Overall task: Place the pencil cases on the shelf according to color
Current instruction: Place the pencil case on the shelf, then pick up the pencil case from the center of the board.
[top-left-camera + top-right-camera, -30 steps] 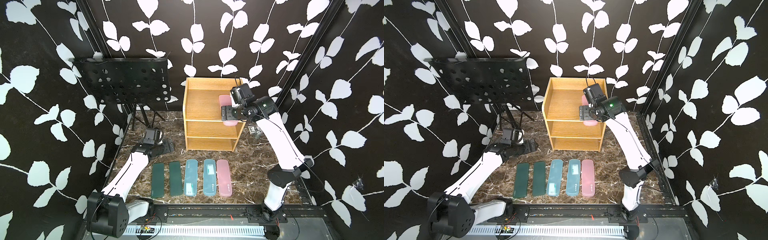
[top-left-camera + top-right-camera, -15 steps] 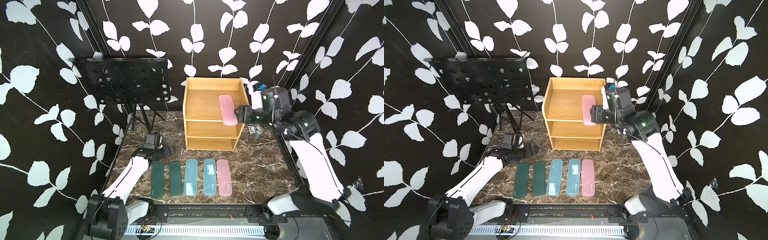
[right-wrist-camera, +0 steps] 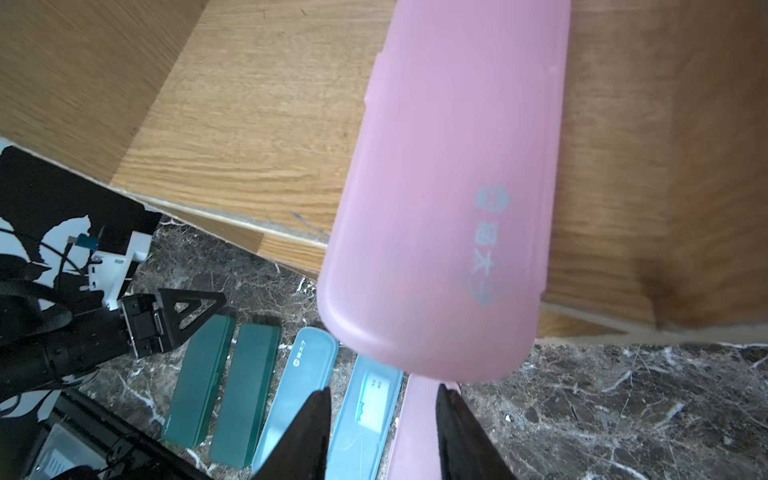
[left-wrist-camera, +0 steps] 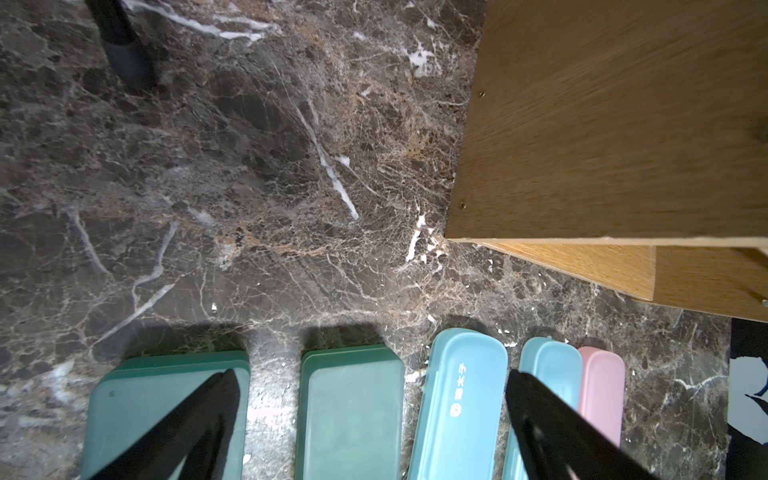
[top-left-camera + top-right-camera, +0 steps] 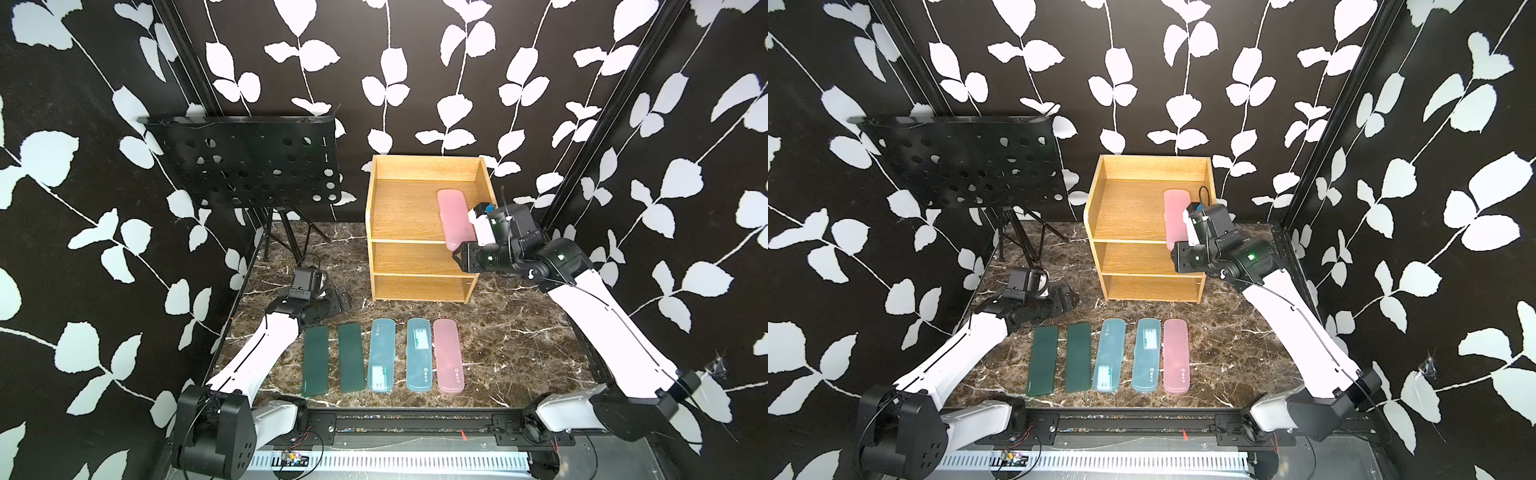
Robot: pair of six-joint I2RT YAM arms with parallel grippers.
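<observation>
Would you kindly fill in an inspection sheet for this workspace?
Surface: dark marble tabletop.
Job's things: one pink pencil case on the shelf's top tier, overhanging the front; two green cases, two blue cases, another pink case in a row on the tabletop.
Clutter: black perforated music stand.
Grippers: left gripper open near the green cases; right gripper open, empty, facing the shelved case.
Cables: black cable along the right arm; wires at the front rail.
Surroundings: black walls with white leaf print.
</observation>
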